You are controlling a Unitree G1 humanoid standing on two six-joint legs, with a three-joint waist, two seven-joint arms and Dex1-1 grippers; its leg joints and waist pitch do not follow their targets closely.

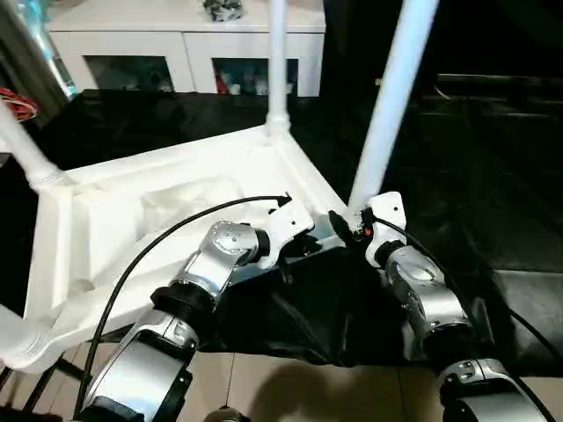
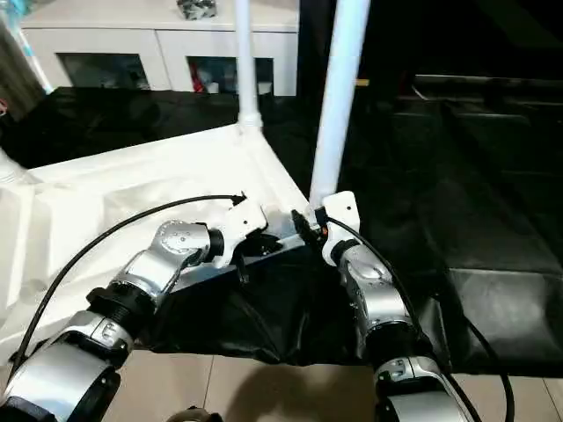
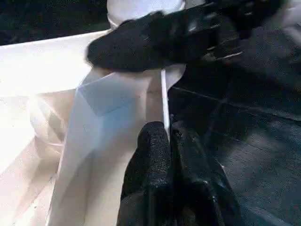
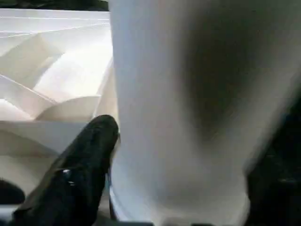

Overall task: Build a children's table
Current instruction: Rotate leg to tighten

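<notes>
Right pincer (image 1: 350, 221) sits at the base of the near-right leg (image 1: 393, 97), fingers straddling it; can't tell if gripping. Left pincer (image 3: 171, 155) is closed, pressed on the upturned tabletop (image 1: 132, 229) rim beside that corner. Risk: leg leans right, prob. not fully seated; let go and it may tip. Black-covered work table to the right is open; cabinet (image 1: 185, 44) stands far behind.
</notes>
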